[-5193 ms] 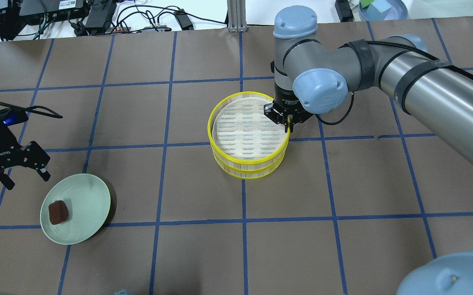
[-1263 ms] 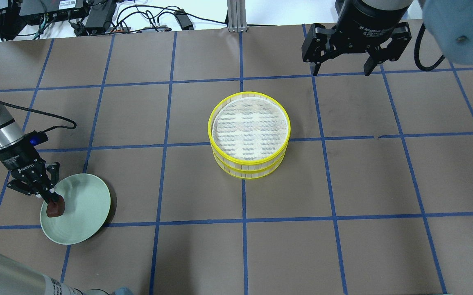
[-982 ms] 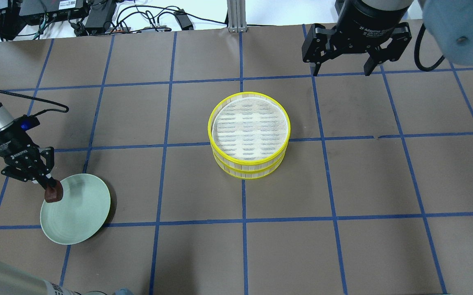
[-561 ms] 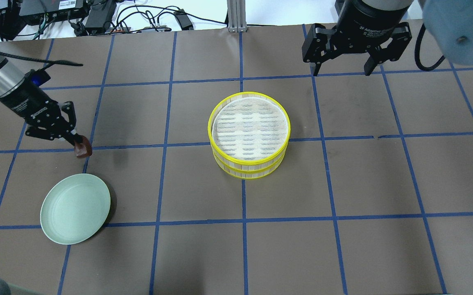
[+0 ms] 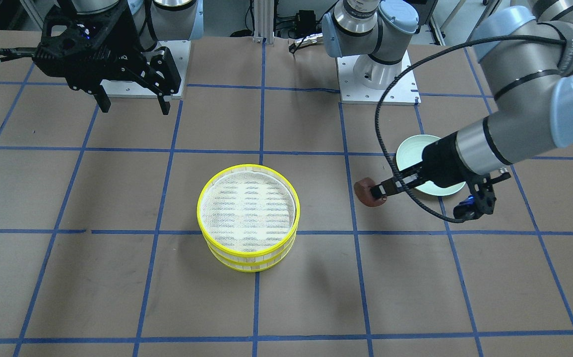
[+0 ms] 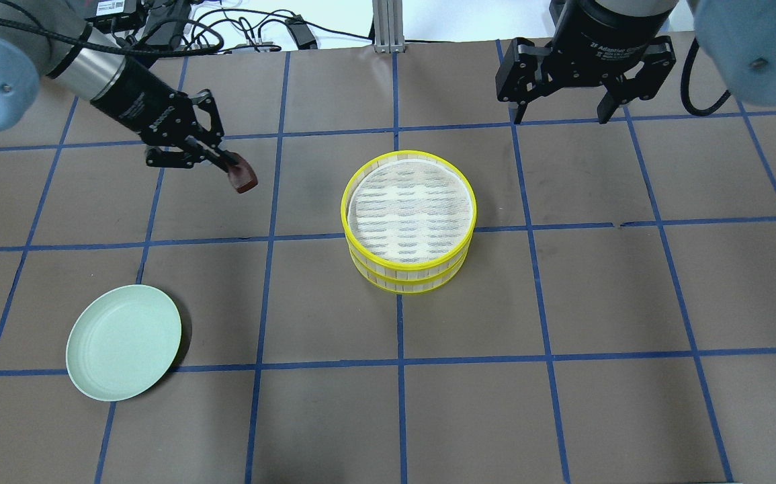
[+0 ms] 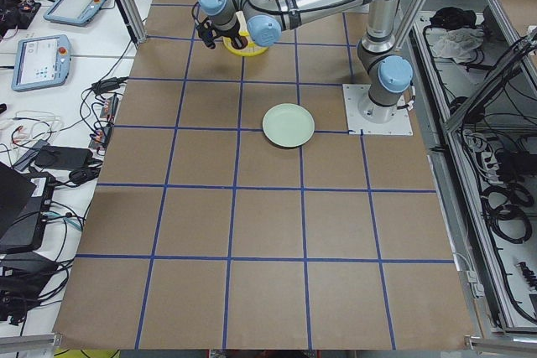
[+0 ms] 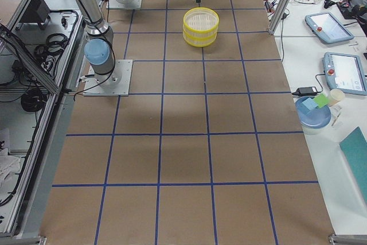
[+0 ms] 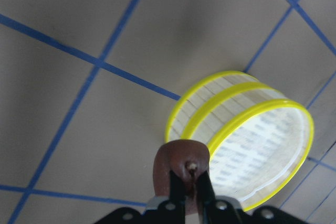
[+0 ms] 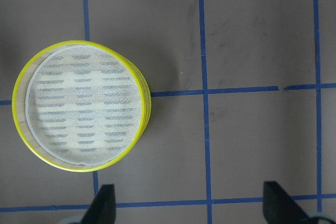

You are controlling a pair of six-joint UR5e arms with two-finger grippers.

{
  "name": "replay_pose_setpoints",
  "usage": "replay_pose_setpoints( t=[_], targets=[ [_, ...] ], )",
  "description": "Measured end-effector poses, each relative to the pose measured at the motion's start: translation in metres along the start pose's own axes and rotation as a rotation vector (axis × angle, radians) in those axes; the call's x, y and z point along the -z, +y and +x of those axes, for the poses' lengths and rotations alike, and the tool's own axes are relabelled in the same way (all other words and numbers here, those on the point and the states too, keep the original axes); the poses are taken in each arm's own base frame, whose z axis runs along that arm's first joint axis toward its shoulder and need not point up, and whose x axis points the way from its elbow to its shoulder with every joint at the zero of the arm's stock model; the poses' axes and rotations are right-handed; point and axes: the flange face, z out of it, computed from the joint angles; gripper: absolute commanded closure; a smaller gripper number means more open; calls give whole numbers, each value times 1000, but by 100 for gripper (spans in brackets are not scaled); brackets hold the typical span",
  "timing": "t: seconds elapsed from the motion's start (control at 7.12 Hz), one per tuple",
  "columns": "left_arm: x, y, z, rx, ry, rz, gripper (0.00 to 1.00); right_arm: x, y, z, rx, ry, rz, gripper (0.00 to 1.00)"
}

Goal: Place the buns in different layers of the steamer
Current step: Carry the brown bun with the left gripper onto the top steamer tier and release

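Observation:
Two yellow-rimmed steamer trays (image 6: 401, 274) stand stacked at the table's middle; the top tray's white mesh floor is bare. My left gripper (image 6: 232, 165) is shut on the dark reddish-brown bun (image 6: 244, 179) and holds it in the air, left of the stack and apart from it. The left wrist view shows the bun (image 9: 178, 163) between the fingertips with the stack (image 9: 210, 108) beyond. My right gripper (image 6: 561, 119) is open and empty, high above the table beyond the stack. The cream-white bun is not in view.
An empty pale green plate (image 6: 123, 343) lies at the near left, also seen behind the left arm in the front-facing view (image 5: 410, 148). Brown paper with blue tape lines covers the table. Cables and electronics lie along the far edge.
My left gripper lifted the brown bun off the plate and carried it away from the robot and rightward toward the stack. The right gripper let go of the top tray's rim earlier and has risen well above it since.

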Motion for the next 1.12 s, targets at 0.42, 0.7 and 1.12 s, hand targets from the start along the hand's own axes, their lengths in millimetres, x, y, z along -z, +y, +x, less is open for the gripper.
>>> replay_pose_setpoints(
  t=[0.42,0.7,1.12],
  targets=[
    [-63,48,80,9,75,20,100,0,0,0,0,-3,-1,0],
    [-107,65,99,-22,123,-20,27,0,0,0,0,0,-1,0],
    [-140,80,110,-63,136,-33,0,0,0,0,0,-2,-1,0]
  ],
)
